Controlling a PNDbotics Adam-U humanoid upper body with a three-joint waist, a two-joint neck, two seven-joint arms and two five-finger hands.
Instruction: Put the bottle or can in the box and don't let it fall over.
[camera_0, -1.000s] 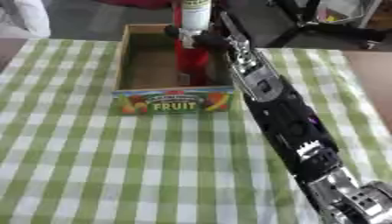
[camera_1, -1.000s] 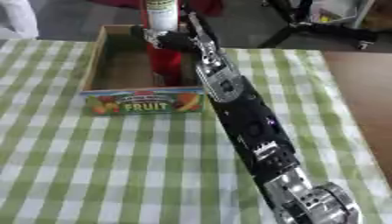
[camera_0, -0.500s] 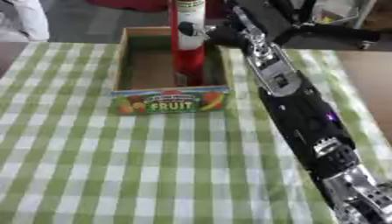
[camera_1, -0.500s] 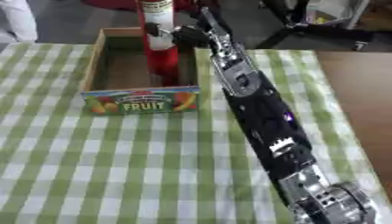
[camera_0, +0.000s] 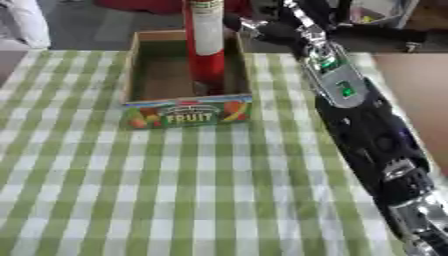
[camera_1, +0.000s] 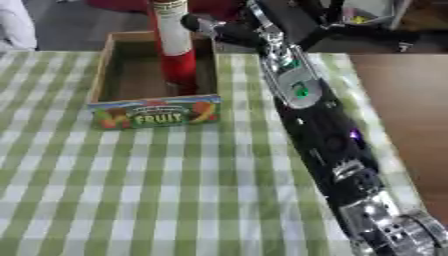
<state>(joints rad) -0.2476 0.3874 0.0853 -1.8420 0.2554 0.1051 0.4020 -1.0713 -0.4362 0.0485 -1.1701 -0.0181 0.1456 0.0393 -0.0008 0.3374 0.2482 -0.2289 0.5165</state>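
Inside the fruit box, red bottle upright, right hand beside, grip unclear

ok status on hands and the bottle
Right hand off the bottle, fingers unclear. Left hand out of view. Red bottle upright in the fruit box. Nothing in the way.

A red bottle with a white label band. A brown cardboard box whose front panel shows colourful fruit and the word FRUIT. Green-and-white checked cloth covering the desk. Black and silver robot arm.
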